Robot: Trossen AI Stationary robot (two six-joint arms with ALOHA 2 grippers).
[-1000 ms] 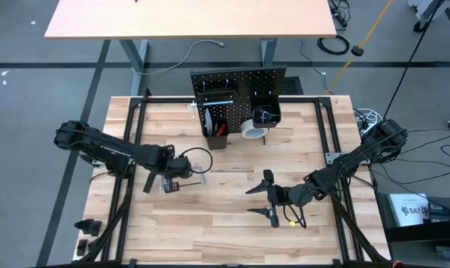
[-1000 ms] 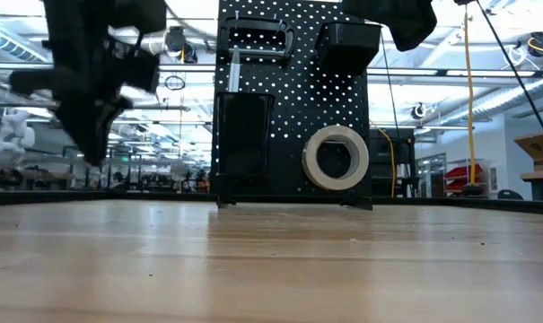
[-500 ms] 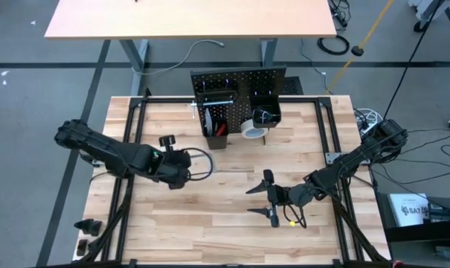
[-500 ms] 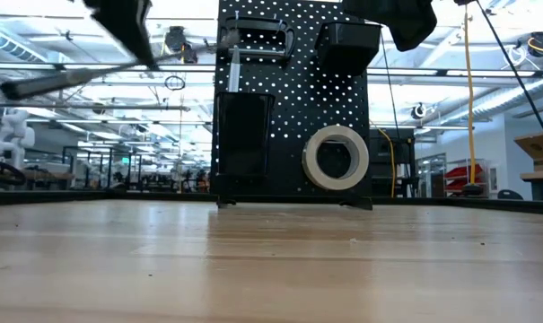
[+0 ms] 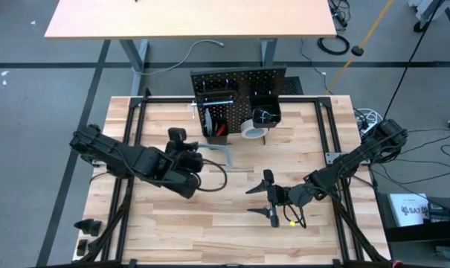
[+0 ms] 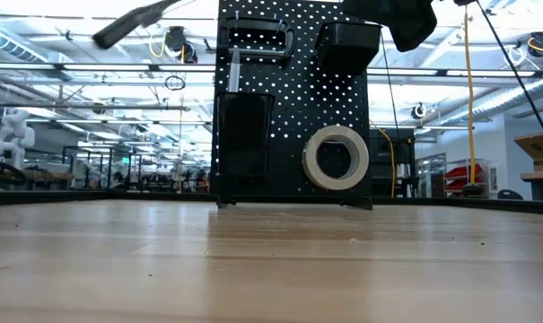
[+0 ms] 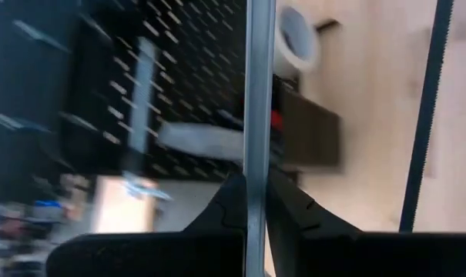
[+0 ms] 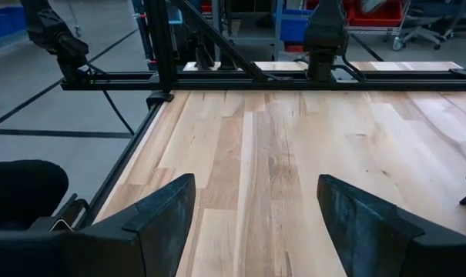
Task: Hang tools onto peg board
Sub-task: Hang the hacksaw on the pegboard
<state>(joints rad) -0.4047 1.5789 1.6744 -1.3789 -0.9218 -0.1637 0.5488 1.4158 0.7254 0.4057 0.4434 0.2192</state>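
The black peg board stands upright at the table's far middle, and shows in the low view. A white tape roll hangs on it. One of its bins holds a red-handled tool. My left gripper is in front of the board, high above the table, shut on the grey hacksaw. My right gripper is open and empty over the table's near right. The other tools are on the peg board and in its bins. My left gripper pinches the hacksaw's silver frame bar between its two fingers. The bar passes straight through the gap. The dark blade runs beside it. The hacksaw is lifted clear of the table.
A black frame rail runs around the table top. A second bin hangs on the board's right half. Bare wood lies along the near side. A tan table stands beyond the far edge.
My left gripper has risen out of the top of the low view and gone toward the peg board and the table's right edge, turning as it went. The hacksaw has gone with it, lifted high and swung round.
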